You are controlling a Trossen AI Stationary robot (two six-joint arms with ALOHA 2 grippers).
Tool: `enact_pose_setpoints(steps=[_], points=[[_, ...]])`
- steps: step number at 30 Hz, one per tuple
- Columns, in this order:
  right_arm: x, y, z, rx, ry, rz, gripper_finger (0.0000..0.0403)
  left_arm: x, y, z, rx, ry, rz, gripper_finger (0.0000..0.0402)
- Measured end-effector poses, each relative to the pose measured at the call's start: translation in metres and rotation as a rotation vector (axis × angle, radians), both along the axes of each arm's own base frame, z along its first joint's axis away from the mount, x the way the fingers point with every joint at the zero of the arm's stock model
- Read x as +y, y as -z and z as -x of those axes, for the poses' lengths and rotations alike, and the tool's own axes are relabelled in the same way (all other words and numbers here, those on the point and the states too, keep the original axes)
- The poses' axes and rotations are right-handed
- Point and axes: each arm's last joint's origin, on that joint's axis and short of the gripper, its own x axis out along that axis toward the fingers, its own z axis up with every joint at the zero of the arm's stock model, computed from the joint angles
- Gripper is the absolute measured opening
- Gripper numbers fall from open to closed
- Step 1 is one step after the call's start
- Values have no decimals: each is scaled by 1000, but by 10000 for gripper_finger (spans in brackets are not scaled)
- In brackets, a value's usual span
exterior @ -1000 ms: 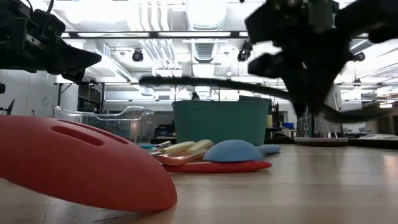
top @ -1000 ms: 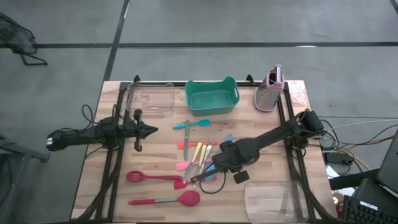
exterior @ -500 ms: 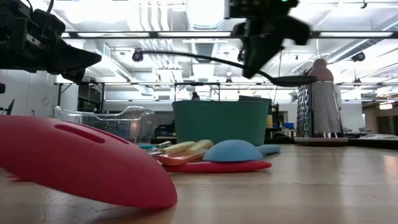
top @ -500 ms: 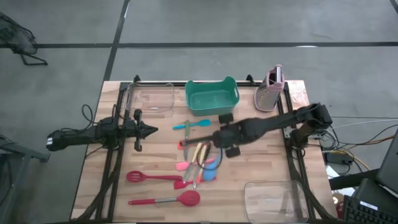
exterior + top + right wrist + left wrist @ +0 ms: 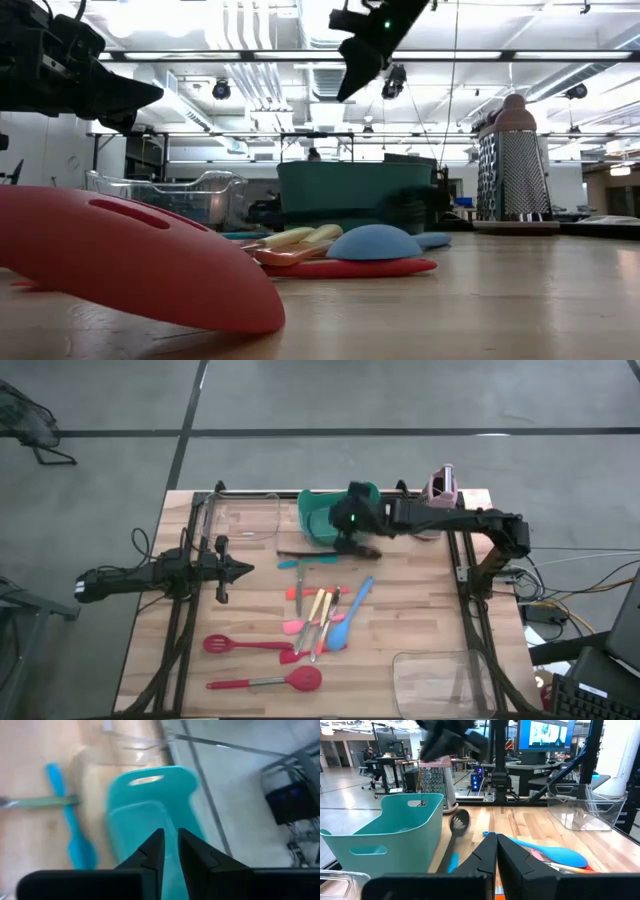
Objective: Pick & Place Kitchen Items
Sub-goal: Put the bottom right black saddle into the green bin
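The right gripper (image 5: 171, 836) is out over the near edge of the teal-green plastic bin (image 5: 312, 510) at the back of the wooden table (image 5: 420, 620), its two dark fingers only a narrow slit apart with nothing between them. The black slotted spoon (image 5: 330, 552) shows as a dark blurred streak just outside the bin, along the wall that faces the pile. From where I stand I can't tell if it is flat on the wood. The left gripper (image 5: 245, 569) hangs over the left side of the table, well apart from everything, its fingers pressed together and empty. The other utensils lie loose mid-table: a teal spatula (image 5: 305, 561) just beside the black spoon, a long blue spatula (image 5: 350, 615), the yellow-handled cutlery (image 5: 320, 605) touching pink and red pieces, then a red slotted spoon (image 5: 235, 646) and a red solid spoon (image 5: 290, 681) nearer the front. A pink-and-grey upright grater (image 5: 435, 505) stands right of the bin, a clear tub (image 5: 245, 515) left of it.
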Motion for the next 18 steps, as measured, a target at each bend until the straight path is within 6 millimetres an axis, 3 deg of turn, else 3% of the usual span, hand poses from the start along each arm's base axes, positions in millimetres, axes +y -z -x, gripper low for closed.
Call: enact_pose_setpoints(steps=[3,8,13,18], points=[[-11,1,5,-21,-21,-131,13,0,0,0,0,0,0,19],[-6,5,4,-51,-147,-352,18,0,0,0,0,0,0,19],[10,33,-13,36,-165,-408,49,0,0,0,-1,0,0,19],[26,65,-30,120,-174,-439,106,0,0,0,0,1,0,19]])
